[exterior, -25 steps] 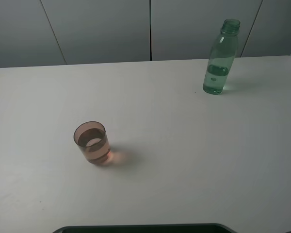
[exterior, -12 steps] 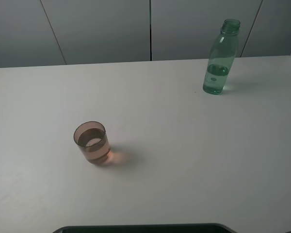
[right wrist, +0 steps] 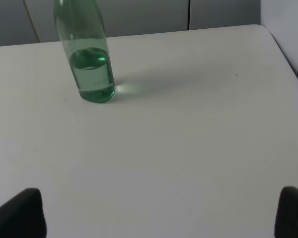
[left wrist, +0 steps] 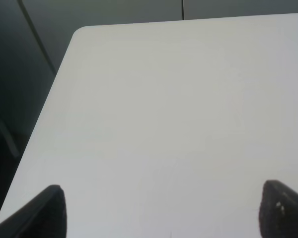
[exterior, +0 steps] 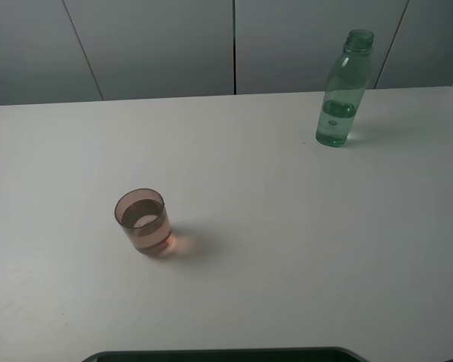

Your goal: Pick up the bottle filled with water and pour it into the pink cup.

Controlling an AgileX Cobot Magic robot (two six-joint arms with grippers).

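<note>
The green transparent bottle (exterior: 342, 94) stands upright at the far right of the white table, uncapped, with water in its lower part. It also shows in the right wrist view (right wrist: 89, 54). The pink cup (exterior: 143, 221) stands upright on the left of the table's middle, with liquid in it. Neither gripper shows in the exterior high view. My left gripper (left wrist: 164, 213) is open and empty over bare table near the table's left edge. My right gripper (right wrist: 161, 215) is open and empty, well short of the bottle.
The white table (exterior: 287, 226) has a rounded far left corner (left wrist: 82, 32). Grey wall panels (exterior: 234, 45) rise behind it. A dark edge (exterior: 226, 354) runs along the bottom of the exterior high view.
</note>
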